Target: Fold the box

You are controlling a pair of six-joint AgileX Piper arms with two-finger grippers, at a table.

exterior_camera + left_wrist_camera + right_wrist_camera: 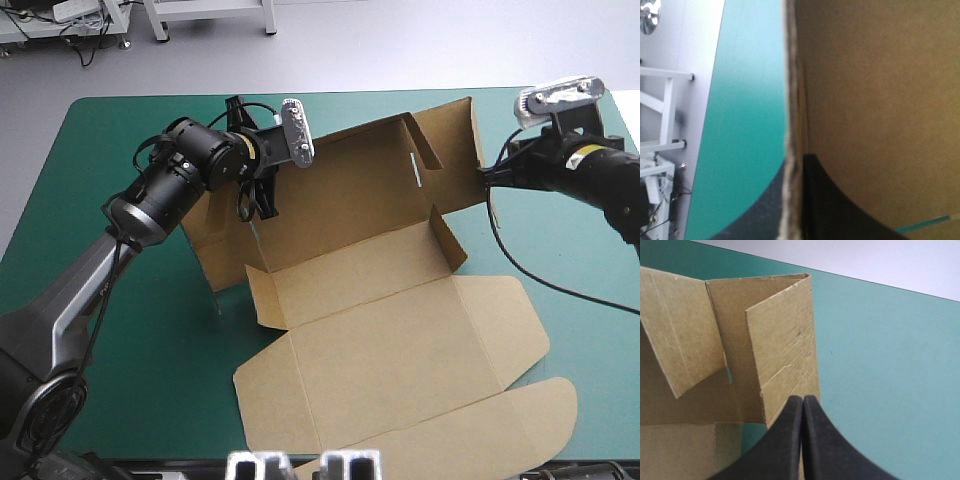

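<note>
The brown box [380, 300] lies partly folded at mid-table. Its back wall stands raised, and its lid and flaps lie flat toward the front edge. My left gripper [262, 200] is shut on the left part of the raised back wall. In the left wrist view the board's edge [792, 125] runs between the gripper [795, 200], with one black finger [840, 210] against the inner face. My right gripper [484, 176] is at the upright right-end flap. In the right wrist view the gripper [803, 402] is all but shut on that flap's [785, 345] outer edge.
The teal-green cover [120, 330] shows to the left of the box and to its right [880, 365]. The table's far edge [300, 97] runs a short way behind the raised wall. The lid's rounded flap [500, 430] reaches close to the front edge.
</note>
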